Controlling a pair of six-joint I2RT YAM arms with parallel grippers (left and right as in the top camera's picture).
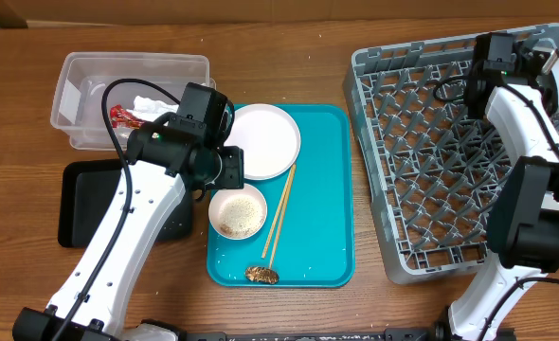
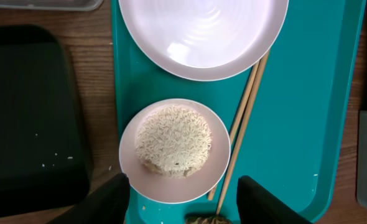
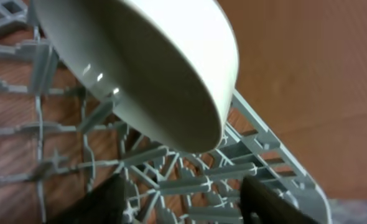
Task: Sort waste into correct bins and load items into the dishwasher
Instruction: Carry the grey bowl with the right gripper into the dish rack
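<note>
Sorting partly done: one bowl at the rack, most of the tray left to clear
The right gripper [image 3: 183, 186] has its jaws apart over the far corner of the dish rack [image 1: 422, 189], with one white bowl [image 3: 152, 68] tilted just beyond its tips (whether it rests on the pegs I cannot tell); the left gripper [image 2: 182, 184] hangs spread wide above the one small bowl [image 2: 221, 149] of food on the teal tray [image 1: 322, 208]. Also left on that tray: one plate [image 2: 202, 31], two chopsticks [image 2: 242, 118], one food scrap [image 1: 261, 275]. The clear bin [image 1: 66, 95] holds one red wrapper [image 1: 121, 116] and one white tissue [image 1: 152, 104]; the black bin [image 1: 85, 204] shows only a few crumbs
</note>
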